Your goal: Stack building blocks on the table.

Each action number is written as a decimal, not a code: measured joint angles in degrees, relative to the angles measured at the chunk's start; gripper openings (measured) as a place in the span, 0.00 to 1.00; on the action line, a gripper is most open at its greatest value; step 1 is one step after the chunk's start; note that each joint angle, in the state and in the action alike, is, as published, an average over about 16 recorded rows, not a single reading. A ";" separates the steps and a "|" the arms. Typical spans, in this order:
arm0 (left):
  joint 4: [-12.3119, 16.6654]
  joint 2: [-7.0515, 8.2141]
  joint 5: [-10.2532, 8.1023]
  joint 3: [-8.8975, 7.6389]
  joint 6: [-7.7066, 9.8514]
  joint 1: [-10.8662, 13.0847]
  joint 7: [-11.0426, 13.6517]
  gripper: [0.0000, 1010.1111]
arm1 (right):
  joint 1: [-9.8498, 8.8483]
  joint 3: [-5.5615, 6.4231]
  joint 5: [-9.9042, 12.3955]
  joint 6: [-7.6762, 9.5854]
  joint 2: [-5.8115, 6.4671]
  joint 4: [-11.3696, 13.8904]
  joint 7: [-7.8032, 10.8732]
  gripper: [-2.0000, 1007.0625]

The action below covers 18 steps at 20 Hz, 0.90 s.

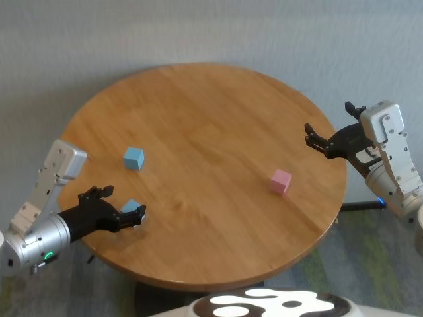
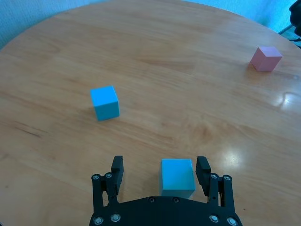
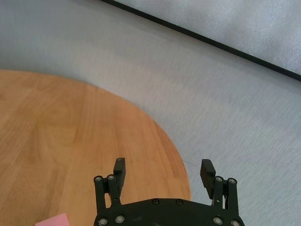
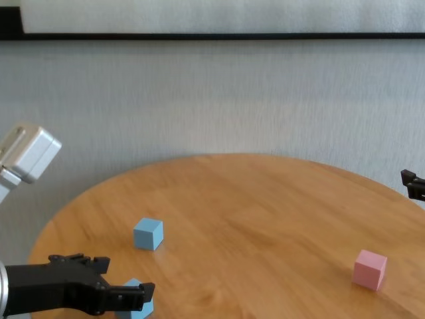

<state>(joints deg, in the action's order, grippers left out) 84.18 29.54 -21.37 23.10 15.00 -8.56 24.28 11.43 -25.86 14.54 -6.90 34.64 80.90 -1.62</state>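
Note:
One light blue block lies on the table near its front left edge. My left gripper is open with its fingers on either side of this block; a gap shows on one side. It also shows in the chest view. The second light blue block sits a little farther in on the table. The pink block sits alone at the right. My right gripper is open and empty, above the table's right edge.
The round table stands against a grey wall. A white and dark rounded part of my body shows below the table's near edge. Carpeted floor lies at the right.

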 joint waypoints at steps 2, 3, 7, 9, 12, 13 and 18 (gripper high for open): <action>-0.24 -0.17 -0.23 -0.13 0.38 -0.10 0.13 0.99 | 0.00 0.00 0.00 0.00 0.00 0.00 0.00 1.00; -0.36 -0.24 -0.36 -0.17 0.58 -0.15 0.20 0.99 | 0.00 0.00 0.00 0.00 0.00 0.00 0.00 1.00; -0.85 -0.48 -1.00 -0.27 1.35 -0.42 0.60 0.99 | 0.00 0.00 0.00 0.00 0.00 0.00 0.00 1.00; -1.08 -0.52 -1.33 -0.23 1.69 -0.58 0.84 0.99 | 0.00 0.00 0.00 0.00 0.00 0.00 0.00 1.00; -1.44 -0.53 -1.84 -0.11 2.13 -0.87 1.20 0.99 | 0.00 0.00 0.00 0.00 0.00 0.00 0.00 1.00; -1.54 -0.52 -2.00 -0.05 2.24 -0.96 1.29 0.99 | 0.00 0.00 0.00 0.00 0.00 0.00 0.00 1.00; -1.90 -0.30 -2.46 0.37 2.51 -1.37 1.58 0.99 | 0.00 0.00 0.00 0.00 0.00 0.00 0.00 1.00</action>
<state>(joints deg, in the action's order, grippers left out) 82.29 29.24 -23.83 23.47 17.51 -9.94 25.86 11.43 -25.86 14.54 -6.90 34.64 80.90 -1.62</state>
